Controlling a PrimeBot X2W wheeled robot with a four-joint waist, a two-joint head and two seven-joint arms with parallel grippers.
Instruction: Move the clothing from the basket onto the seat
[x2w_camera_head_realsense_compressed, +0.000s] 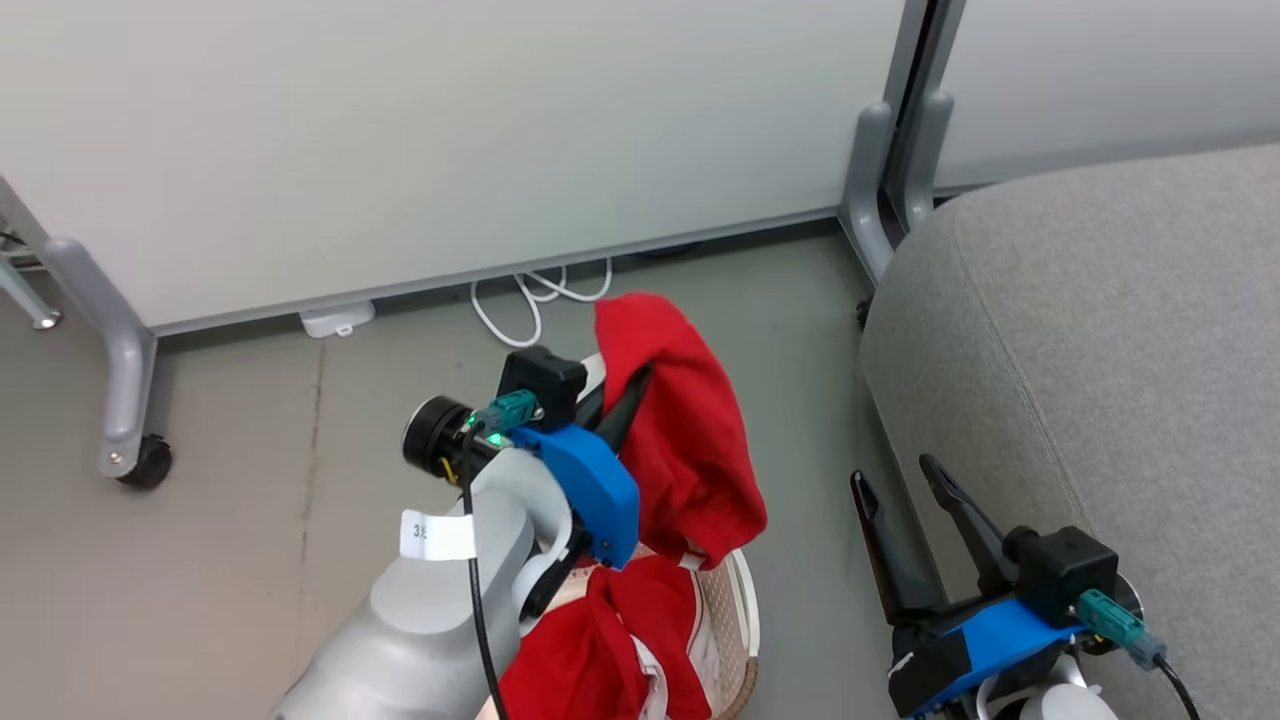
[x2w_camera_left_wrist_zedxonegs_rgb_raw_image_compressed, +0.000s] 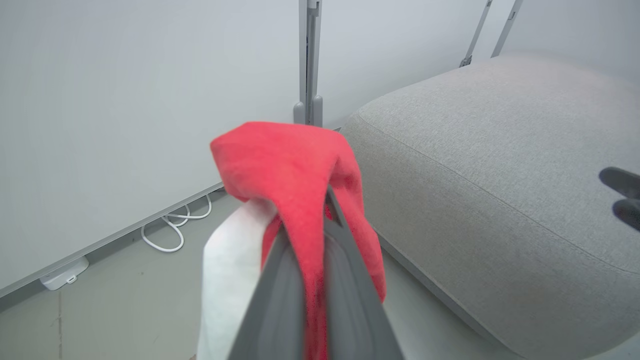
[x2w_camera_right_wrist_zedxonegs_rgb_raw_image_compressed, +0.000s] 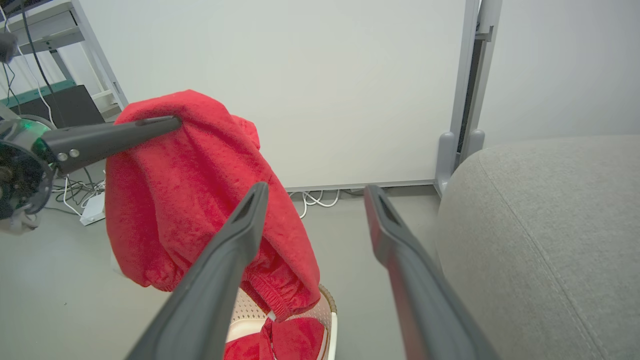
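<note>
L gripper (x2w_camera_head_realsense_compressed: 632, 392) pinching red garment (x2w_camera_head_realsense_compressed: 690, 430), lifted above basket (x2w_camera_head_realsense_compressed: 746, 610); 2nd red garment (x2w_camera_head_realsense_compressed: 600, 650) lies in basket. R gripper (x2w_camera_head_realsense_compressed: 895, 472) spread wide, empty, beside seat (x2w_camera_head_realsense_compressed: 1100, 350).

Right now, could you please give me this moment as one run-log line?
left gripper: shut on red garment, held above basket | right gripper: open, empty, beside seat | second garment: in basket
</note>
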